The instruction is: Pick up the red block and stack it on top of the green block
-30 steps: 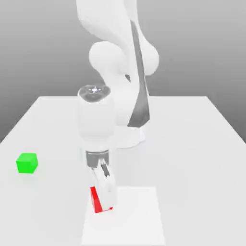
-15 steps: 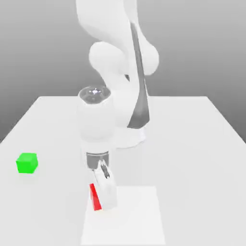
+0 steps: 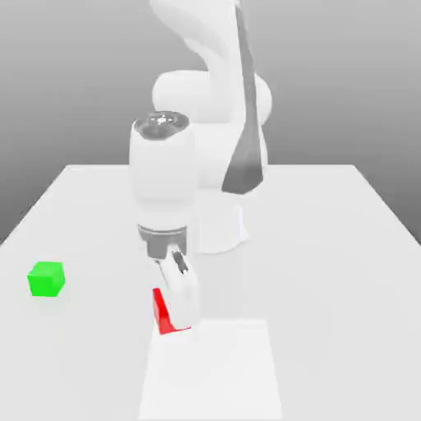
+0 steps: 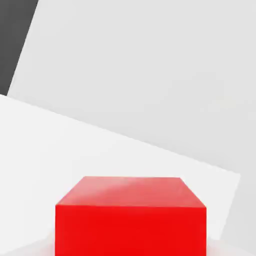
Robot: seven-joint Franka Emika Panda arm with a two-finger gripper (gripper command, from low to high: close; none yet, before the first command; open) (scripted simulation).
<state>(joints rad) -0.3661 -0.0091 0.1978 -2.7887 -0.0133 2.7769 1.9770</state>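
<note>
The red block hangs a little above the white table, near the front and slightly toward the exterior view's left of the middle. My gripper is shut on it, and one white finger covers most of the block's right side. In the hand view the red block sits close up, with the table behind it. The green block rests on the table far to the exterior view's left, well apart from the gripper and farther back.
A lighter square patch lies on the table directly under and in front of the gripper. The arm's white base stands behind it at the table's middle. Open table surface stretches between the gripper and the green block.
The fingers closed on the red block, and the hand has since risen, carrying the block up off the table. The green block has not moved.
</note>
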